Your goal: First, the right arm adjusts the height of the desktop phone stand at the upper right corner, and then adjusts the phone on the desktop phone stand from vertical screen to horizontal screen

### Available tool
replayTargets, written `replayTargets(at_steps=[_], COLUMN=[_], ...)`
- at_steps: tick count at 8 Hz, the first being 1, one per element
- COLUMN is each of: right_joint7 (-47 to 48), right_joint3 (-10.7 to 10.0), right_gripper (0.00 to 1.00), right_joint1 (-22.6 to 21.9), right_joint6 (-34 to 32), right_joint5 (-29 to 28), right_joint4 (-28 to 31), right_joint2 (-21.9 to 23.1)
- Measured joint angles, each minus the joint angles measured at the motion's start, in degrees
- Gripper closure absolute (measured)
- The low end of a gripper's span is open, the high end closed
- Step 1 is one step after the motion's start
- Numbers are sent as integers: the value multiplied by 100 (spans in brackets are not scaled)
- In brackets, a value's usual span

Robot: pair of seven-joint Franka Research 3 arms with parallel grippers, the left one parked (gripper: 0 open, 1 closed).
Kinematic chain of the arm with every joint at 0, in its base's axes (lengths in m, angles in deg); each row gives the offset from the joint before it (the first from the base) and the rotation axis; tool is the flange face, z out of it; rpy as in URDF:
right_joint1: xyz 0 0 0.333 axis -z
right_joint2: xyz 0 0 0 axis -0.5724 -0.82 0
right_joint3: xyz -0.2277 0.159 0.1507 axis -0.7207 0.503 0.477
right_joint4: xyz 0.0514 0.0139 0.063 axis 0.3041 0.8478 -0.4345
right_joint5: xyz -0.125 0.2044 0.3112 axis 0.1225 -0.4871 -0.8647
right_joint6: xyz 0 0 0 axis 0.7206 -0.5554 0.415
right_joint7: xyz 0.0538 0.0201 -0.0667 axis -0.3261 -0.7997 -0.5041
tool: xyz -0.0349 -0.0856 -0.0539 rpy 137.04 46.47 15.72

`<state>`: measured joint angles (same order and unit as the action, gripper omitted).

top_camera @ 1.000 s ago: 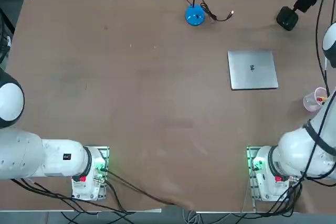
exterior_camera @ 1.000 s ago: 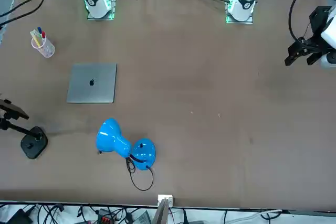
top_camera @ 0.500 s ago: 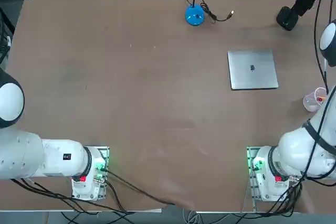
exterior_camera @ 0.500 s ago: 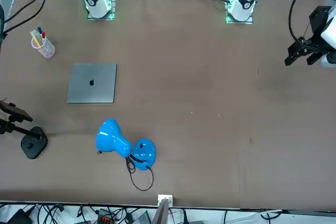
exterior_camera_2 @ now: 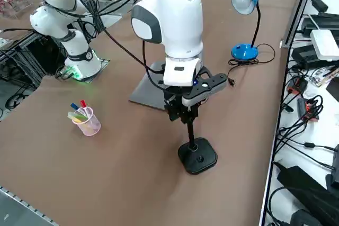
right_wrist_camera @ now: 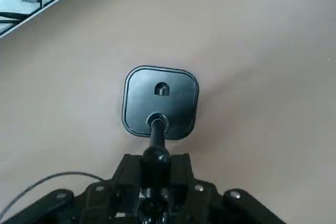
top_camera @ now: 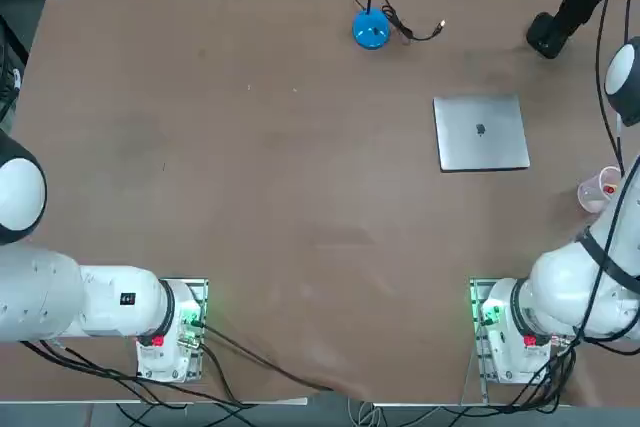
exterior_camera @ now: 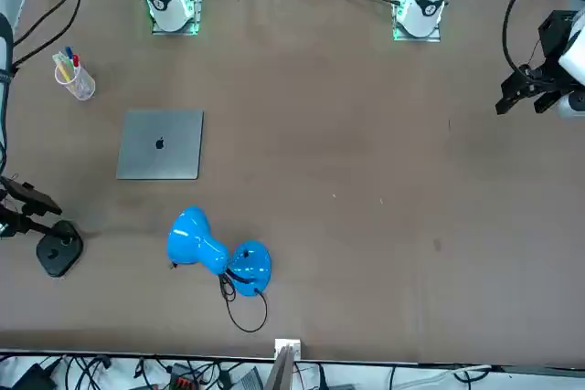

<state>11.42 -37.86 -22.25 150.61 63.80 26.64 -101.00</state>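
Top view: desktop phone stand point(top_camera: 546, 35) near the table's point(top_camera: 300, 147) far right corner; its base keeps its place.
Front view: right arm point(exterior_camera: 7, 61) reaches further into frame than half a second ago; base unmoved, suggesting height or tilt adjustment underway.
Right side view: right tool point(exterior_camera_2: 186, 110) surrounds the upper pole; phone not distinguishable.
Wrist view: tool closed narrowly on the stand's pole; screen rotation probably remains.

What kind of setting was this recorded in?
Probably a robotics lab or test workspace: a jointed white robot arm works over a broad brown table, and coiled cables and electronics crowd a white surface beyond its edge.
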Motion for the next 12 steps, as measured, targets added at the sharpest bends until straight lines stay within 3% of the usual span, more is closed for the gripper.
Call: replayTargets(at_steps=[2,6,12], right_joint7=[0,-18,-270], right_joint3=[0,-79,-63], right_gripper=[68,2,0], right_joint1=[2,31,-30], right_joint6=[10,10,-975], right_joint5=[0,9,13], right_joint4=[2,0,-734], right_joint2=[-5,-241,-47])
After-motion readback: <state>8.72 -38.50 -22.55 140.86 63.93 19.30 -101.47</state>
